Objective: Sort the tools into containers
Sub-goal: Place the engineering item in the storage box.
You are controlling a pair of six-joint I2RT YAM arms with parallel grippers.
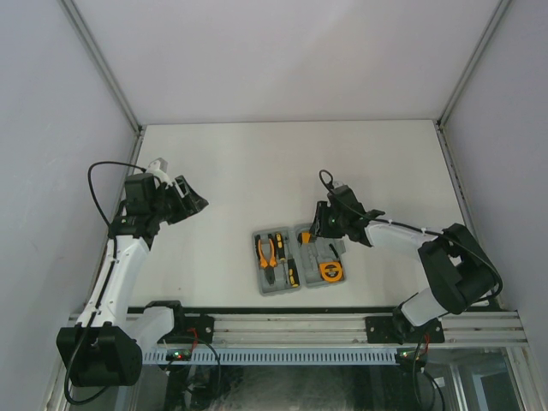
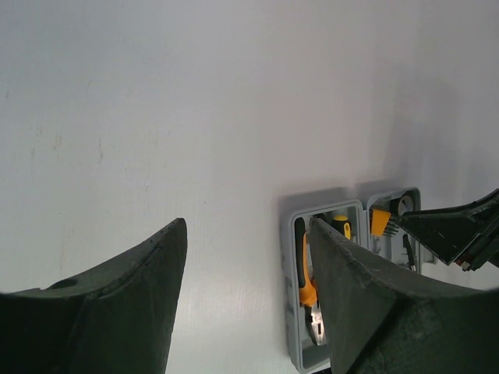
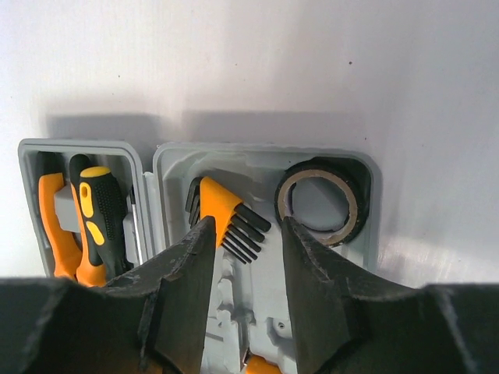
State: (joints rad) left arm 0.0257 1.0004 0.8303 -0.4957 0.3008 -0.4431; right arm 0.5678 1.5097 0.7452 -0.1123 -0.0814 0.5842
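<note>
Two halves of the grey tool case [image 3: 265,149] lie open on the surface [image 1: 257,171]: pliers [image 1: 267,250] and a screwdriver [image 3: 97,214] in one, hex key set [image 3: 226,214], black ring [image 3: 320,201] and tape measure [image 1: 330,271] in the other. The right claw [image 3: 248,226] hovers partly spread and empty over the hex key set. The left claw [image 2: 246,226], spread wide, hangs well apart from the case.
</note>
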